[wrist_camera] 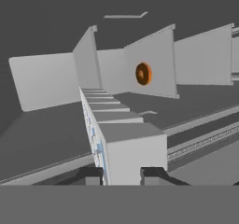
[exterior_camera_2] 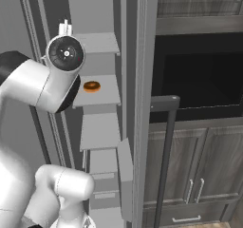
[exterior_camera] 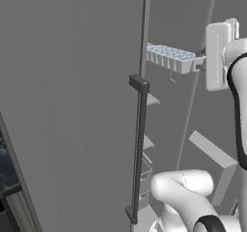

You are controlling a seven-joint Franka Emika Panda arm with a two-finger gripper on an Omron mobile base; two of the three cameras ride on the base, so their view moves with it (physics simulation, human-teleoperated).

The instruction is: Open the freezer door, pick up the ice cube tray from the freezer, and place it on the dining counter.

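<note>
Gripper (wrist_camera: 121,175) pinches pale blue-white gridded ice cube tray (exterior_camera: 171,58) by its short end; likely light, stiff, slippery plastic.

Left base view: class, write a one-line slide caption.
Hand holds the ice cube tray beside the open freezer door.

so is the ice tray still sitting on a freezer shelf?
No: the ice cube tray hangs in mid-air, gripped at one end by the pincer, clear of the shelves.

Orange doughnut (exterior_camera_2: 91,86) on a shelf; dark wooden cabinets (exterior_camera_2: 199,175) beside.
</note>
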